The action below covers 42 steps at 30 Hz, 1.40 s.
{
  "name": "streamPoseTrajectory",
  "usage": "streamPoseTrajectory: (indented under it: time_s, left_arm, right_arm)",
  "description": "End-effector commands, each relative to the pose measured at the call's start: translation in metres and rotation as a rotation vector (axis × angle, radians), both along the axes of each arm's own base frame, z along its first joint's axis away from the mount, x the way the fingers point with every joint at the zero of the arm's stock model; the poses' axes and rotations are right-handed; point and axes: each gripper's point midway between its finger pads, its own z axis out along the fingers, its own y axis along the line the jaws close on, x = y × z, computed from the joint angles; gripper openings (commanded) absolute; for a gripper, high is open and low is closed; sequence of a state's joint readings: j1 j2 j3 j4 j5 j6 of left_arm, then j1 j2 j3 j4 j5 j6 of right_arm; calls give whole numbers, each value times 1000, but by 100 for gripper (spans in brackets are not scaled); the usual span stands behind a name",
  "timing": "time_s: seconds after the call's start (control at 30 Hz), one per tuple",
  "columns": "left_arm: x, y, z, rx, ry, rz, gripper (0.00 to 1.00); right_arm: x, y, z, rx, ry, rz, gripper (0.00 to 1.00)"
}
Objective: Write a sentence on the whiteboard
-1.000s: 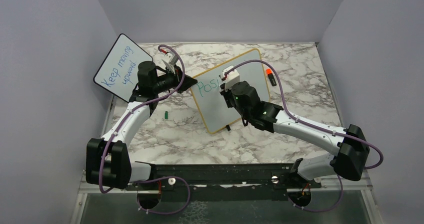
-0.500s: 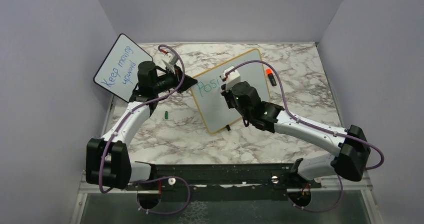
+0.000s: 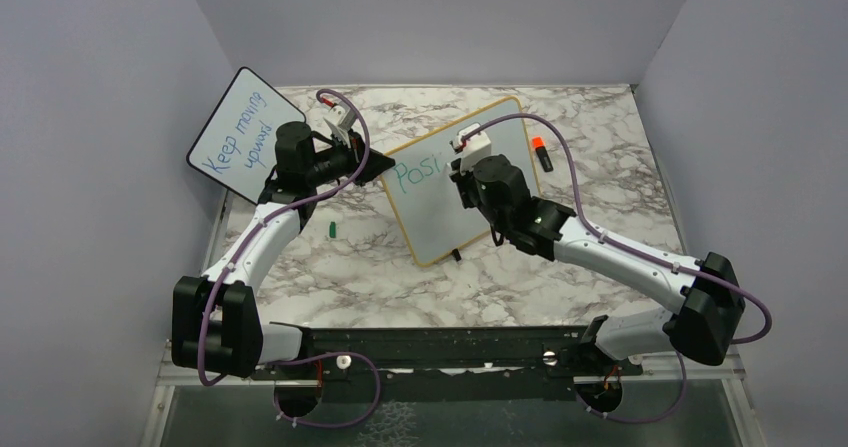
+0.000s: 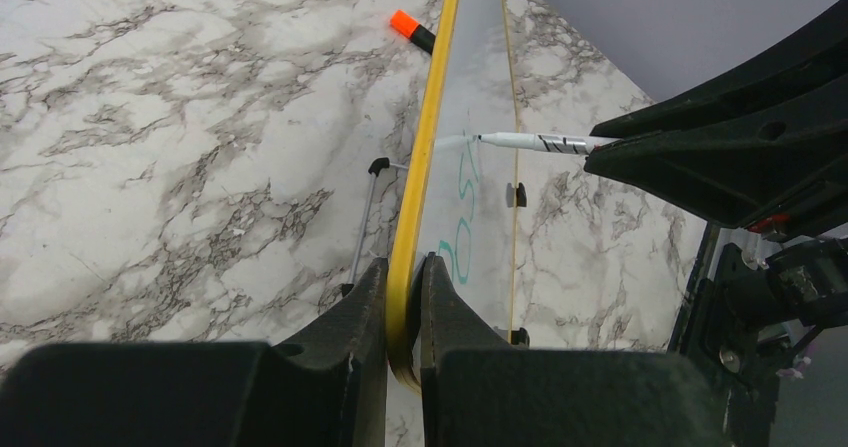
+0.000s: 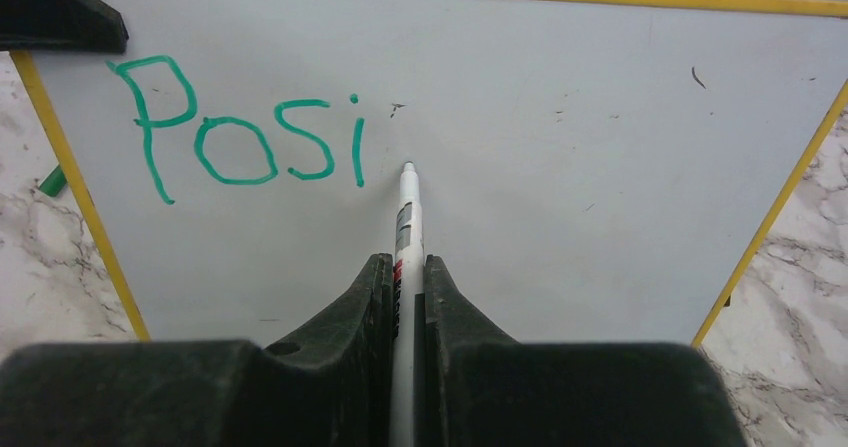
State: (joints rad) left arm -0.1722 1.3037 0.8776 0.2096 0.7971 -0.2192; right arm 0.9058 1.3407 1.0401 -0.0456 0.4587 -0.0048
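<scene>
Whiteboard [image 3: 432, 222]: propped up mid-table.
Left gripper [image 4: 404, 297]: pinched tight on the whiteboard's yellow left edge, steadying it.
Right gripper [image 5: 408, 277]: clamped on the marker [image 5: 407, 207], facing the whiteboard.
Sentence [image 5: 245, 137]: green "Posi" at the whiteboard's upper left.
Change: the right gripper has slid rightward along the whiteboard; the tip now sits just right of the "i".
Meaning: the next letter is due; most of the sentence is likely unwritten.
Tip contact: seemingly touching, hard to confirm.

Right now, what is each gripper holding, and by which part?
The left gripper clamps the whiteboard by its yellow edge; the right gripper holds the marker by its barrel.
</scene>
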Motion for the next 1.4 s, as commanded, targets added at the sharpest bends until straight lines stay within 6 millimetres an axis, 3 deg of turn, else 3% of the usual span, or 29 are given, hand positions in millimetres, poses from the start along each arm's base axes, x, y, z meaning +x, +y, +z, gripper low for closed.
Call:
streamPoseTrajectory:
  time_s: [0.0, 0.83, 1.37]
  left_arm:
    - [-5, 0, -40, 81, 96, -2, 0]
    - [-6, 0, -39, 76, 95, -7, 0]
    - [-6, 0, -38, 79, 91, -7, 0]
  right_arm:
    - [2, 4, 18, 69, -41, 19, 0]
    - [6, 17, 16, 76, -37, 56, 0]
    - [17, -7, 2, 10, -37, -38, 0]
